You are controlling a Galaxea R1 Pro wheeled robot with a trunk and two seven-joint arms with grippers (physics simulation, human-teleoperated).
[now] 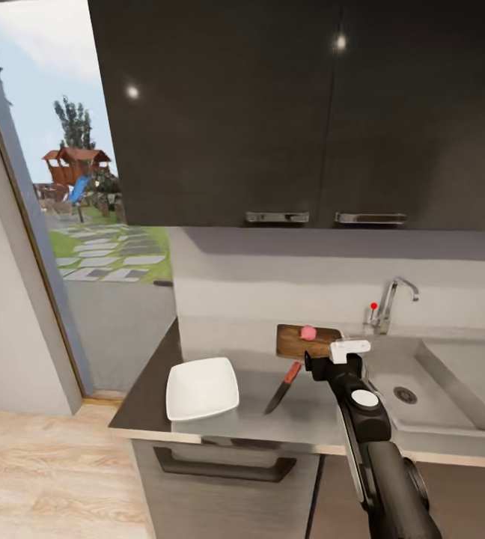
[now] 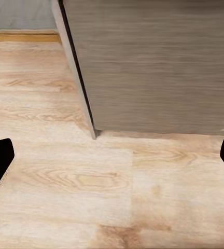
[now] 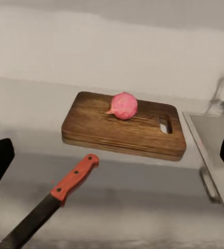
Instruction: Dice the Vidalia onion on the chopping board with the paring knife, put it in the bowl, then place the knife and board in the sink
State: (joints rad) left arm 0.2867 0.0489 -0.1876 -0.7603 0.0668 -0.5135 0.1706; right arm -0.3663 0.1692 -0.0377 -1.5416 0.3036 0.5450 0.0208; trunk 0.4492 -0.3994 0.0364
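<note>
The pinkish Vidalia onion (image 1: 307, 332) (image 3: 124, 106) rests whole on the dark wooden chopping board (image 1: 291, 343) (image 3: 107, 127), which lies on the grey countertop (image 1: 149, 408) near the back wall, left of the sink (image 1: 429, 408). The paring knife (image 1: 283, 388) (image 3: 60, 194), red-handled with a dark blade, lies on the counter in front of the board. The white bowl (image 1: 201, 388) stands empty to its left. My right gripper (image 1: 320, 363) (image 3: 114, 155) hovers open just in front of the board, holding nothing. My left gripper (image 2: 112, 155) is open, low above the wood floor.
A chrome tap (image 1: 388, 299) with a red-knobbed lever (image 1: 373, 306) stands behind the sink. Glossy black upper cabinets (image 1: 302, 112) hang above. A glass door (image 1: 85, 224) to the garden is on the left. A wood-grain lower cabinet (image 2: 153, 67) faces the left gripper.
</note>
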